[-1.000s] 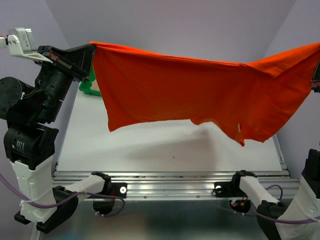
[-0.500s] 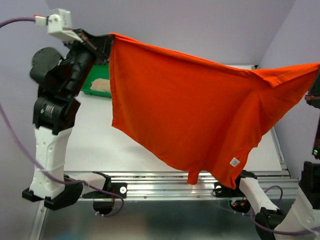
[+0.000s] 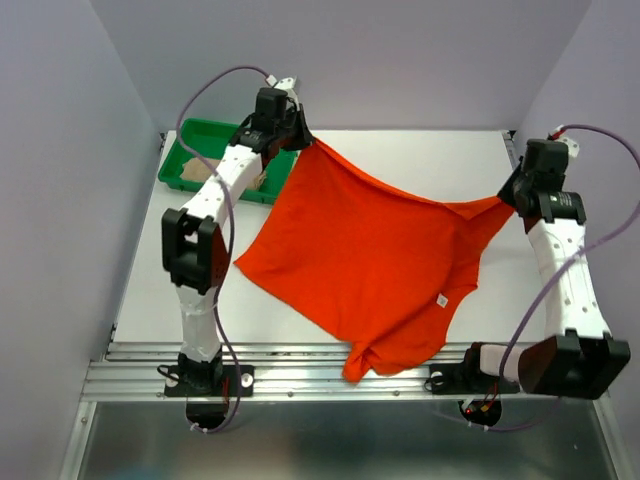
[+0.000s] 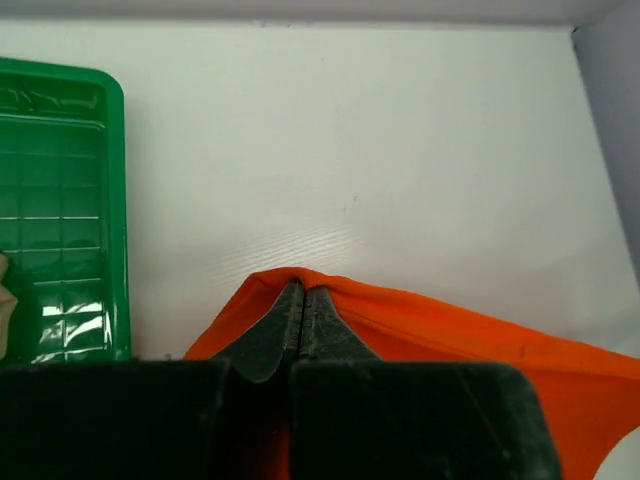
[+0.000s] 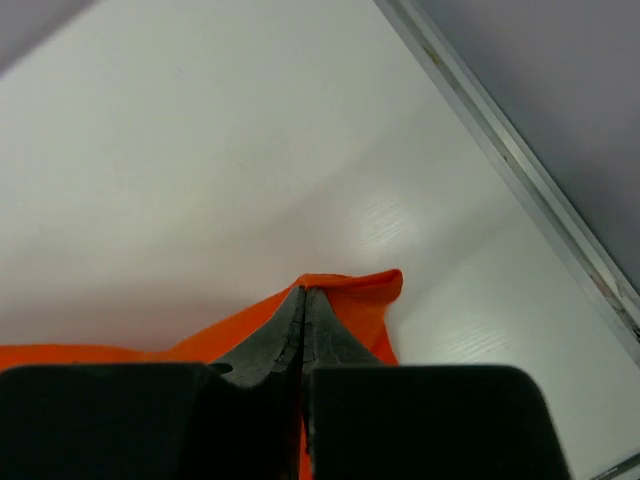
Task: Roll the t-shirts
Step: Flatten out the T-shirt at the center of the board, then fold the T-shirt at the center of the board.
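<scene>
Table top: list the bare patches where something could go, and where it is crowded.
Free: far strip of table between left gripper and right gripper; near corners either side of the orange t-shirt. Crowded: the middle under it, and the far-left corner with green tray.

The left arm (image 3: 222,188) stretches to the upper left of the frame, left gripper (image 3: 303,140) pinched tight on the shirt (image 3: 370,250). The right arm (image 3: 568,280) rises along the right edge, right gripper (image 3: 507,198) clamped on the shirt too.
</scene>
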Available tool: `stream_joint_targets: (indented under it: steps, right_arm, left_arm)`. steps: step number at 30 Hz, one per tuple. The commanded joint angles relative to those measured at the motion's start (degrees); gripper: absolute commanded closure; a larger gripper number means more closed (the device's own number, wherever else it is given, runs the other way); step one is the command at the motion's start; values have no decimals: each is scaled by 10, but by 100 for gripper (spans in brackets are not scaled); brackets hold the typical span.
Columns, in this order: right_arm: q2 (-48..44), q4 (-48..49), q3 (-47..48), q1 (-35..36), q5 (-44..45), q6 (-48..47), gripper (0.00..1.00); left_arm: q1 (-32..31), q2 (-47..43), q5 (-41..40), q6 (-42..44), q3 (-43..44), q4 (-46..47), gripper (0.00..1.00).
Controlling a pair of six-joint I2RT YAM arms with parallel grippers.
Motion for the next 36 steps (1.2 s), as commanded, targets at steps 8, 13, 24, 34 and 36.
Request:
stream_joint_targets:
  steps: [8, 13, 24, 34, 36]
  right_arm:
    - [170, 88, -17, -5, 134, 0, 99]
    - [220, 109, -14, -5, 147, 11, 99]
    - [271, 233, 22, -5, 207, -18, 99]
    - [392, 292, 100, -16, 220, -63, 99]
    - [409, 301, 115, -16, 227, -75, 99]
  left_arm:
    - [-7, 217, 36, 14, 241, 37, 100]
    - [-5, 288, 41, 16, 291, 50, 100]
    - [18, 325, 51, 17, 312, 82, 100]
    - [19, 365, 73, 12, 334, 127, 100]
    - [19, 378, 76, 12, 339, 138, 100]
